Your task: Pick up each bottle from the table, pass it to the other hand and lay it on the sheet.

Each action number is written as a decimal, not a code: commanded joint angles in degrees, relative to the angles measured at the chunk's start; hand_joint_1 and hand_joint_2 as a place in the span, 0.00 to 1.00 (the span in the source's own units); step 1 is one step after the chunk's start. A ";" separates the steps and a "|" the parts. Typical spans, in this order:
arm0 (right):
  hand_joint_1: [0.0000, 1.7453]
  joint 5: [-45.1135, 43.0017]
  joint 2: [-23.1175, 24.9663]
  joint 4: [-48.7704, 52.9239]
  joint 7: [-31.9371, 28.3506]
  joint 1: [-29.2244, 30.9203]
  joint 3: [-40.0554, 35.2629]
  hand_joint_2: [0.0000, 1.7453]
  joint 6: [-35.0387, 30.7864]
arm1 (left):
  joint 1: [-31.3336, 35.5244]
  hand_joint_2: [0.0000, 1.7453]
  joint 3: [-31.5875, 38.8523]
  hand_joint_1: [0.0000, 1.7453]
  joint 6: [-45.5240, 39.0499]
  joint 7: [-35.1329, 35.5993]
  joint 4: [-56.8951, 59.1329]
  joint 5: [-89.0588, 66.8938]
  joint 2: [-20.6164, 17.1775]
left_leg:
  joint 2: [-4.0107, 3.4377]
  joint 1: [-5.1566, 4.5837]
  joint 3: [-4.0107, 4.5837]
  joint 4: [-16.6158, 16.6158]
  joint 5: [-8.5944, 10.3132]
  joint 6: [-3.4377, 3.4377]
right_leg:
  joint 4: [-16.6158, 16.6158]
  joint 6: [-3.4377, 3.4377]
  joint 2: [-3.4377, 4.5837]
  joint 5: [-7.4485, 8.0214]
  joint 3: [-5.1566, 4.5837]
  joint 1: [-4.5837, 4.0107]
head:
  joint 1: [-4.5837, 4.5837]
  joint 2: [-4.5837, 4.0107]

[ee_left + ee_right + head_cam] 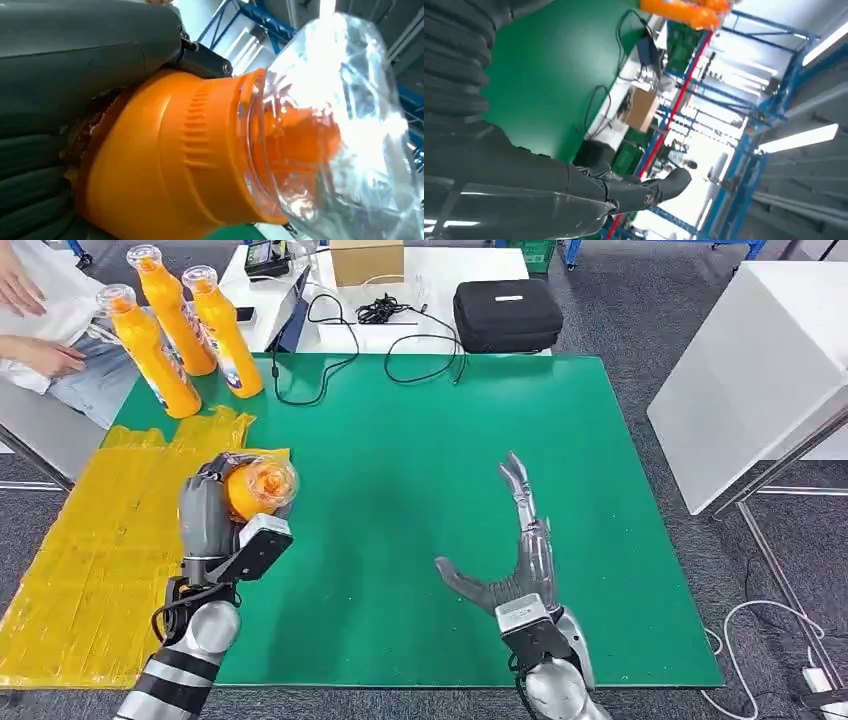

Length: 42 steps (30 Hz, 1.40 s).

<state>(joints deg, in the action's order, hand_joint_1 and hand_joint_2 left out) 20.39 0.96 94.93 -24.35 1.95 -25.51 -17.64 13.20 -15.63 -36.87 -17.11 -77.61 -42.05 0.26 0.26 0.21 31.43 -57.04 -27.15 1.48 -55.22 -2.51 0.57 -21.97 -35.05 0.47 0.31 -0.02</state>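
My left hand (212,515) grips an orange bottle (256,488) with a clear cap, held above the green table (420,490) at the inner edge of the yellow sheet (90,560). Seen from the left wrist, the same bottle's orange neck (170,160) and clear cap (345,125) sit right in front of the hand. Three more orange bottles (185,335) stand upright at the table's far left corner. My right hand (515,560) hangs over the table's right half, fingers stretched forward, thumb out, holding nothing; the right wrist view shows its thumb (644,192).
A black case (507,313), a cardboard box (366,260) and black cables (400,340) lie on the white table behind. A person's hands (35,320) are at the far left. A white table (770,370) stands at the right.
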 commanded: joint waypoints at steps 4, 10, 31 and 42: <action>0.00 -0.07 -1.47 2.21 -0.07 -0.40 2.63 1.00 0.55 | 1.79 1.00 1.11 1.00 -0.09 0.43 2.52 3.00 -1.07 | 0.04 0.00 -0.15 0.02 -0.02 -0.04 | 0.01 0.04 -0.10 -0.04 0.14 -0.02 | 0.02 0.00; 0.00 -0.07 -1.47 2.21 -0.07 -0.40 2.63 1.00 0.55 | 1.79 1.00 1.11 1.00 -0.09 0.43 2.52 3.00 -1.07 | -0.02 0.02 -0.14 0.02 -0.02 -0.04 | 0.01 0.03 -0.05 -0.03 0.14 -0.03 | 0.00 0.00; 0.00 -6.59 -1.77 2.59 -1.13 0.96 5.07 1.00 7.26 | 29.34 1.00 -8.72 1.00 15.37 17.51 57.57 -46.75 -7.32 | 0.12 0.01 -0.16 0.04 0.12 -0.12 | -0.01 0.03 -0.16 0.02 0.16 -0.02 | 0.00 0.00; 0.00 -6.70 -1.63 1.31 -1.63 0.70 4.09 1.00 7.11 | 28.66 1.00 -6.80 1.00 15.18 15.35 59.83 -44.14 -7.62 | -0.10 0.02 -0.24 0.03 0.03 -0.17 | -0.12 0.07 0.07 -0.04 0.16 -0.02 | 0.02 0.00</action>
<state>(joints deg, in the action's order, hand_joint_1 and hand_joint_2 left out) 13.94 -0.42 100.37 -25.86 1.16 -20.92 -10.73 37.45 -20.59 -23.32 -0.09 -28.33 -88.00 -6.23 0.28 0.22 31.47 -57.04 -27.07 1.36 -55.35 -2.49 0.60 -21.97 -35.11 0.48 0.33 -0.02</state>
